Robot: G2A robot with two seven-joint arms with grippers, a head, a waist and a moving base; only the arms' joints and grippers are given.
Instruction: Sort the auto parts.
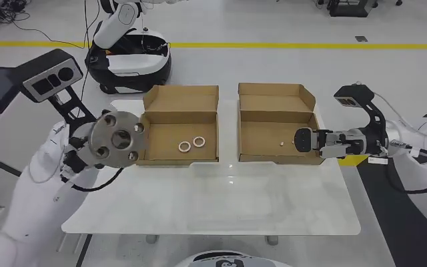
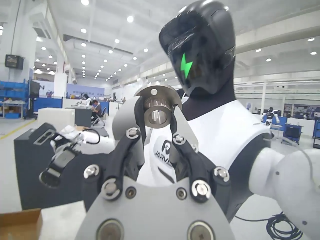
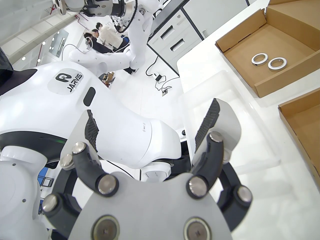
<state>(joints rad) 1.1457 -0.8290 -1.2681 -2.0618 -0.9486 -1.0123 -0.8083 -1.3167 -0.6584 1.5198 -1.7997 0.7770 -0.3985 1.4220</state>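
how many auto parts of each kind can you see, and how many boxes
metal rings, lying in one box: 2
flanged hub, held in the left gripper: 1
small pale parts, too small to identify, in the other box: 2
cardboard boxes: 2
total: 5 parts, 2 boxes
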